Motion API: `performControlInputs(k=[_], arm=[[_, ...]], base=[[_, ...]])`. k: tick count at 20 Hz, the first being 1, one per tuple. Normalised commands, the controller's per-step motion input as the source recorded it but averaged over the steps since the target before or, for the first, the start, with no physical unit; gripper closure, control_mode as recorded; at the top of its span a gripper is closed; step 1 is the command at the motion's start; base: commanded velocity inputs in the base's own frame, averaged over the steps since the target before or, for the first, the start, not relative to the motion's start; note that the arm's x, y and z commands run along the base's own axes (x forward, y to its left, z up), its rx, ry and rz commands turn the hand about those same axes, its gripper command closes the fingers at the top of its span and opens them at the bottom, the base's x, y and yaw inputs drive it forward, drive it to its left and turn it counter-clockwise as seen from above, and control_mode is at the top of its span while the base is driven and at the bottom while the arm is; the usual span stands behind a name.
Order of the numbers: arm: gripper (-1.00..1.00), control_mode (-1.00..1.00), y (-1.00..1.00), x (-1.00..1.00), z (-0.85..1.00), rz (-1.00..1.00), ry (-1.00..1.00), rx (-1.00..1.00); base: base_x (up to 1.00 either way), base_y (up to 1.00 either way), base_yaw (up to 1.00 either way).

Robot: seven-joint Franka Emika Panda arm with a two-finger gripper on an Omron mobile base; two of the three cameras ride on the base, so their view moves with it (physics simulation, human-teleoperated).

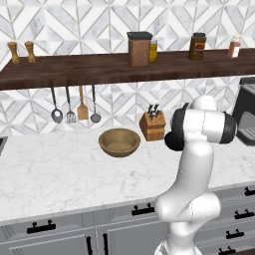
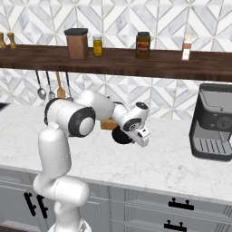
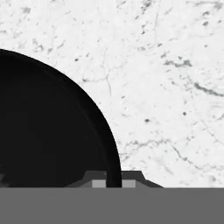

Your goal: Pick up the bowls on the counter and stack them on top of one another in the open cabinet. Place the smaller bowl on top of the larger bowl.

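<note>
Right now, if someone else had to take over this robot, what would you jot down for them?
Gripper: low over the small black bowl, fingertips either side of its rim; whether they have closed on it cannot be told.
Black bowl: on the marble counter, beside the knife block.
Wooden bowl: on the counter left of the block, untouched.
Shelf: no bowl on it.
Done: nothing stacked.
Left: wooden bowl into the open cabinet, black bowl on top of it.
</note>
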Motion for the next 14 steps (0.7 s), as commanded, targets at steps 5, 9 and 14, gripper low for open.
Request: performControlInputs(k=[5, 9, 14], arm=[[1.00, -1.00, 0.47, -0.26, 0.86, 0.08, -0.19, -0.03], [1.00, -1.00, 0.89, -0.28, 0.78, 0.16, -0.08, -0.07], [1.00, -1.00, 1.00, -0.31, 0.52, 0.20, -0.01, -0.09]], base=[[0.00, 0.00, 0.00], [0.00, 0.00, 0.00], [0.00, 0.00, 0.00]])
